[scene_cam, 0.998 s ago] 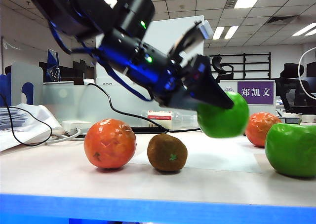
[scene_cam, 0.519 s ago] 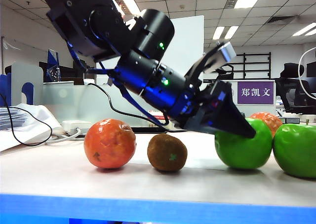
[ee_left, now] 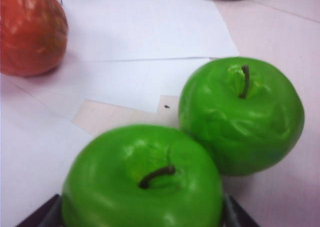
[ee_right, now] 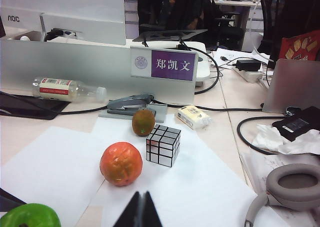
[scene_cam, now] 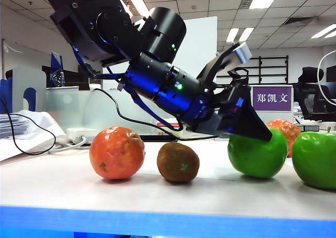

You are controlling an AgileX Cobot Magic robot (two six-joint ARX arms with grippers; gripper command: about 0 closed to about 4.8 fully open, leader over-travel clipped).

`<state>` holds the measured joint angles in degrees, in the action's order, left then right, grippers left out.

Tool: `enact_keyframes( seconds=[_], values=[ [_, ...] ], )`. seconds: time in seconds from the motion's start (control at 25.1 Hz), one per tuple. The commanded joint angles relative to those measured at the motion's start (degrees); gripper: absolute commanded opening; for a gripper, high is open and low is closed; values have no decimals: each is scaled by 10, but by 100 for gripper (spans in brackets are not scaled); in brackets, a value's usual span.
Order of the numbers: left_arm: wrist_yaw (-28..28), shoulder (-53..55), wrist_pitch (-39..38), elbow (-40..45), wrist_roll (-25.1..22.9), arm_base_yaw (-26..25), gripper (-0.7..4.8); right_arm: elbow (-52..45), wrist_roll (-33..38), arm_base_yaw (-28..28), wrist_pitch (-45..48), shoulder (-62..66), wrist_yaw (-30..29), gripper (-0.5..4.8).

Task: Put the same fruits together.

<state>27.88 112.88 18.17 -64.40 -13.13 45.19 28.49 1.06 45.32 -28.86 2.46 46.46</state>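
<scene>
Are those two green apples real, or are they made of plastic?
Probably plastic toys. Both green apples look glossy and evenly bright green, with lumpy moulded dents and stiff dark stems. The left gripper is around one of them on the table; the right gripper is away, shut.

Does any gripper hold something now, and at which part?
Right gripper is shut, empty. Left gripper flanks a green apple at its sides; grip cannot be told.

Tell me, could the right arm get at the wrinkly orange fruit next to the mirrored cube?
Probably yes. The right pincer, shut, points toward the wrinkled orange-red fruit, with only bare white paper between; the mirrored cube stands beside it.
</scene>
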Motion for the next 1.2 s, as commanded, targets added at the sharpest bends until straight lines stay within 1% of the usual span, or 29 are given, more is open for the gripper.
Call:
enact_keyframes(
  seconds=[0.04, 0.08, 0.24, 0.36, 0.4, 0.56, 0.68, 0.76, 0.8, 0.84, 0.88, 0.92, 0.96, 1.0, 1.04, 1.12, 1.2],
  values=[
    [2, -2, 13, -3, 0, 1, 452, 4, -1, 0, 4, 1, 0, -6],
    [2, -2, 15, -3, 0, 1, 479, 4, -1, 0, 4, 1, 0, -6],
    [2, -4, 43, -3, 5, 1, 479, 3, -1, 0, 3, 1, -1, -6],
    [3, -4, 64, -11, 38, 1, 479, 3, -1, 0, 3, 1, -1, -6],
    [4, -5, 64, -21, 53, 1, 479, 3, -1, 0, 3, 1, -1, -6],
    [7, -13, 59, -59, 77, 0, 479, 3, -1, 0, 3, 1, -1, -6],
    [-9, -45, 15, -78, 76, -19, 479, 3, -1, 0, 3, 1, -1, -6],
    [-7, -83, -48, -78, 63, -53, 479, 3, -1, 1, 3, 1, -1, -6],
    [-6, -115, -128, -78, 38, -85, 479, 3, -1, 0, 3, 1, -2, -6],
    [-6, -129, -172, -78, 22, -99, 479, 3, -1, 0, 3, 1, -2, -6],
    [-6, -155, -267, -77, -25, -131, 479, 3, -1, 1, 3, 1, -3, -6],
    [-6, -164, -307, -77, -46, -144, 479, 3, -1, 1, 3, 1, -3, -6],
    [-6, -177, -387, -76, -85, -163, 479, 3, -1, 1, 3, 1, -3, -6],
    [-6, -181, -418, -76, -99, -171, 479, 3, -1, 1, 3, 1, -3, -6],
    [-6, -185, -476, -76, -123, -180, 479, 3, -1, 1, 3, 1, -3, -6],
    [-7, -186, -526, -76, -143, -181, 479, 3, -1, 1, 4, 1, -3, -6],
    [-9, -186, -537, -76, -145, -181, 479, 3, -1, 1, 3, 1, -4, -6]
  ],
)
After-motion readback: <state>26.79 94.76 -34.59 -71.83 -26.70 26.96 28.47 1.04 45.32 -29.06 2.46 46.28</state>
